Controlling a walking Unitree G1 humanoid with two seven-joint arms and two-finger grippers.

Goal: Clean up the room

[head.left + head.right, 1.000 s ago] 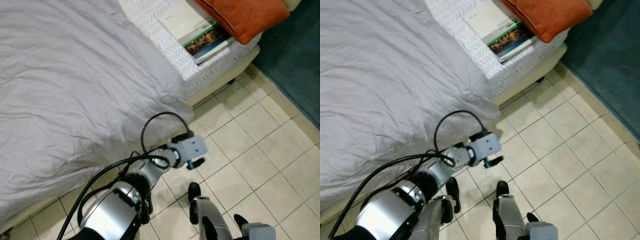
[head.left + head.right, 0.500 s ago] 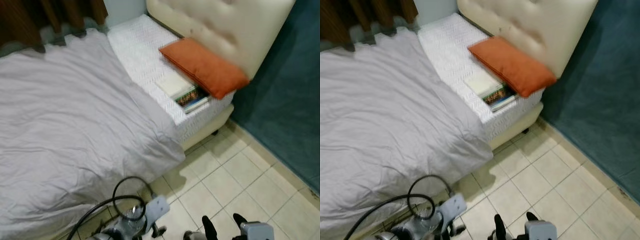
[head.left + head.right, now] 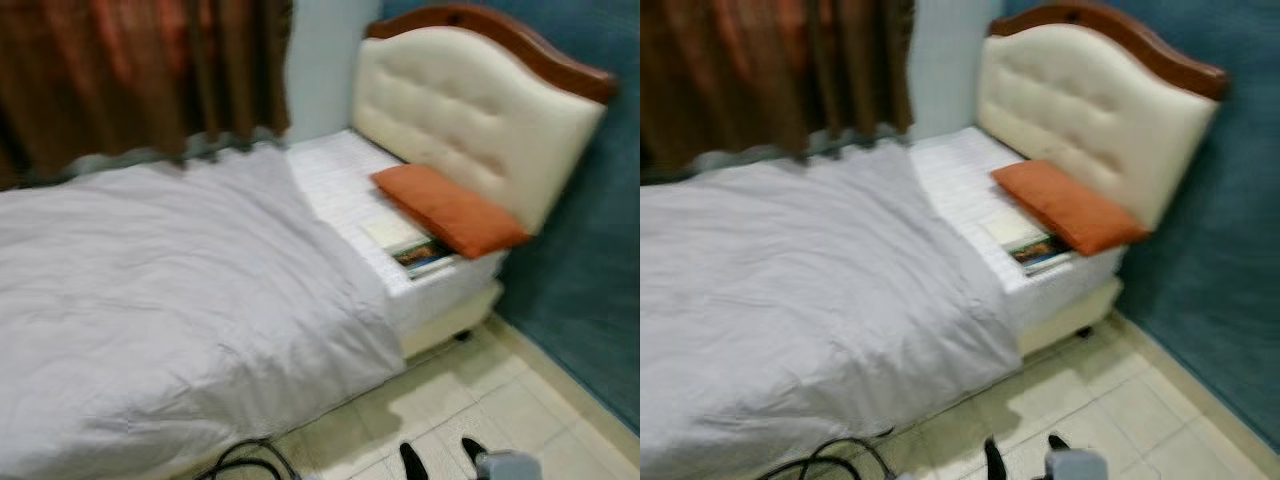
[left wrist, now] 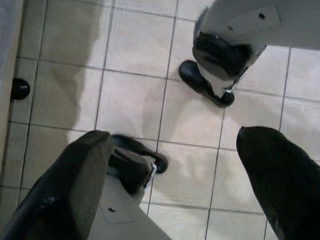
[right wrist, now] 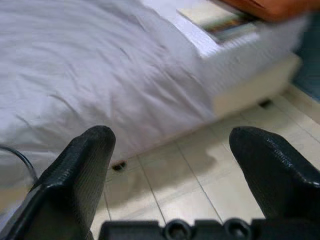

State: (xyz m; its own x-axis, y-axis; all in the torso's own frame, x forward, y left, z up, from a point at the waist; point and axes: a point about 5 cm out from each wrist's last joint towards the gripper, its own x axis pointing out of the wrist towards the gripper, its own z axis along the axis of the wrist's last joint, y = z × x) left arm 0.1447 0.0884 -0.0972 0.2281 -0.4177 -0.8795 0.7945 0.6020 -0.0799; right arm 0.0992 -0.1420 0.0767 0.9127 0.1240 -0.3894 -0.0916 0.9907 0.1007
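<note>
1. Facing the bed (image 3: 180, 300), the robot stands on the tiled floor (image 3: 1110, 400) with a grey duvet (image 3: 790, 290) spread over most of the mattress.
2. Near the padded headboard (image 3: 470, 110), an orange pillow (image 3: 450, 210) lies on the bare white mattress, and just beside it a small stack of books (image 3: 415, 248) sits at the mattress edge; judging from the task, these books are the likeliest thing to tidy.
3. The right tool (image 5: 175, 165) hangs low over the floor, pointing toward the bed side, its fingers spread wide and gripping nothing.
4. The left tool (image 4: 175, 170) points down at the tiles and the robot's own feet (image 4: 207, 87), fingers likewise released and empty.
5. Risks, as I judge them: the head views are blurred, so aiming at the books now could miss; the stack lies close to the mattress edge, and a clumsy nudge might tip it onto the floor; a black cable (image 3: 250, 455) loops near the bed's lower edge and could snag.
</note>
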